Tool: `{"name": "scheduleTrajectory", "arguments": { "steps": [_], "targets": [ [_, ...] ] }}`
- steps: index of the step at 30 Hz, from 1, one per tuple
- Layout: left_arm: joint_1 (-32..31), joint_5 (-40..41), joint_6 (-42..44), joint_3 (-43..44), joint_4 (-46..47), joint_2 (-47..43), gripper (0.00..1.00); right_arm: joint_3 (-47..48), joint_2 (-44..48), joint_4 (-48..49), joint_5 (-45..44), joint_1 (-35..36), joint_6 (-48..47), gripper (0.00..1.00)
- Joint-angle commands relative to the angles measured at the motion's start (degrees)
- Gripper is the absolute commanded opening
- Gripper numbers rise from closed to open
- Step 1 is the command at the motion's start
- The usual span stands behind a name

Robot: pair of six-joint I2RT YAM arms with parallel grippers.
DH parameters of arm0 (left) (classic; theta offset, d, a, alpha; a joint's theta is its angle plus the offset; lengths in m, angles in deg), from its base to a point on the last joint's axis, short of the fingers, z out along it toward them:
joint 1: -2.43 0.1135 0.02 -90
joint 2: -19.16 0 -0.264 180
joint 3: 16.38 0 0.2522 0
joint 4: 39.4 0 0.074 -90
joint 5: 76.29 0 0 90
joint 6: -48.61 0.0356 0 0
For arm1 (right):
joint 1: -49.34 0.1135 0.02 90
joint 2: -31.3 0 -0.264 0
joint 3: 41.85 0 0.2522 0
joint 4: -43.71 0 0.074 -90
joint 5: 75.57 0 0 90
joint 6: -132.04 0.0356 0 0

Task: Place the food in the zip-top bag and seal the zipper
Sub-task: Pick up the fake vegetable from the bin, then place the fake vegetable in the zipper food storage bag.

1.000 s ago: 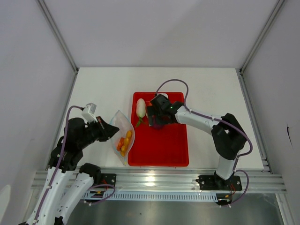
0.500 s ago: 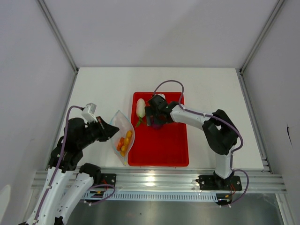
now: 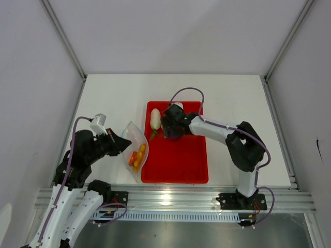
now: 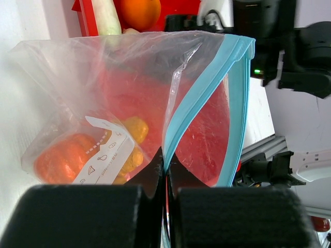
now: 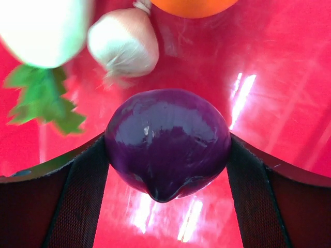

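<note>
My left gripper is shut on the zip-top bag, pinching its near mouth edge by the blue zipper and holding the mouth open towards the tray. Inside the bag lie the orange pumpkin and the yellow ginger. My right gripper is down in the red tray, its two fingers pressed against both sides of the purple onion. Beyond the onion lie the white garlic, the orange and the white radish with its green stem.
The bag lies on the white table just left of the tray's left wall. The radish sits in the tray's far left corner. The right arm's purple cable loops over the tray's far edge.
The right gripper has moved slightly left and down onto the purple onion, and its fingers have closed in against it. The left arm and the bag have not moved.
</note>
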Motion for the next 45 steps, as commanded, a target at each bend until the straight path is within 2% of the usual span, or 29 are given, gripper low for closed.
{"name": "scheduleTrajectory", "arguments": {
  "steps": [1, 3, 5, 10, 13, 20, 28, 31, 33, 34, 39, 45],
  "targets": [
    [-0.14, -0.59, 0.11, 1.03, 0.52, -0.37, 0.01, -0.28, 9.98, 0.99, -2.97, 1.26, -0.8, 0.4],
    [-0.14, -0.59, 0.11, 0.95, 0.61, -0.28, 0.01, -0.37, 14.99, 0.38, -3.5, 2.93, -1.85, 0.3],
    [-0.14, -0.59, 0.11, 0.86, 0.78, 0.16, 0.0, 0.07, 18.24, -0.76, -4.11, 4.07, -2.3, 0.3],
    [-0.14, -0.68, 0.11, 0.51, 1.4, 0.42, 0.0, 1.21, 30.11, 0.02, -4.65, 10.82, -5.28, 0.37],
    [-0.14, -0.94, 0.03, 0.42, 1.84, 0.86, 0.01, 2.44, 34.07, 2.39, -1.49, 15.4, -7.83, 0.43],
    [-0.14, -0.68, 0.11, 1.21, 1.84, 1.39, 0.01, 4.82, 33.73, 4.94, 7.21, 23.4, -13.46, 0.55],
    [-0.14, -0.77, 0.03, 1.56, 1.49, 1.3, 0.01, 8.33, 27.41, 3.72, 13.2, 24.03, -13.73, 0.67],
    [-0.14, -0.85, -0.06, 1.56, 1.4, 1.13, 0.01, 9.82, 24.07, 3.02, 13.11, 23.94, -13.38, 0.8],
    [-0.14, -0.85, -0.24, 1.39, 1.31, 1.13, 0.01, 11.14, 22.05, 2.48, 12.85, 24.03, -13.11, 0.96],
    [-0.14, -0.77, -0.24, 1.38, 1.31, 1.13, 0.01, 11.32, 21.6, 2.57, 12.93, 24.03, -13.02, 0.99],
    [-0.14, -0.77, -0.24, 1.39, 1.14, 1.04, 0.01, 11.58, 21.34, 3.36, 11.79, 24.03, -13.11, 0.99],
    [-0.14, -0.68, -0.06, 1.21, 1.31, 1.3, 0.01, 10.62, 24.67, 2.84, 4.69, 23.59, -13.29, 0.99]
  ]
}}
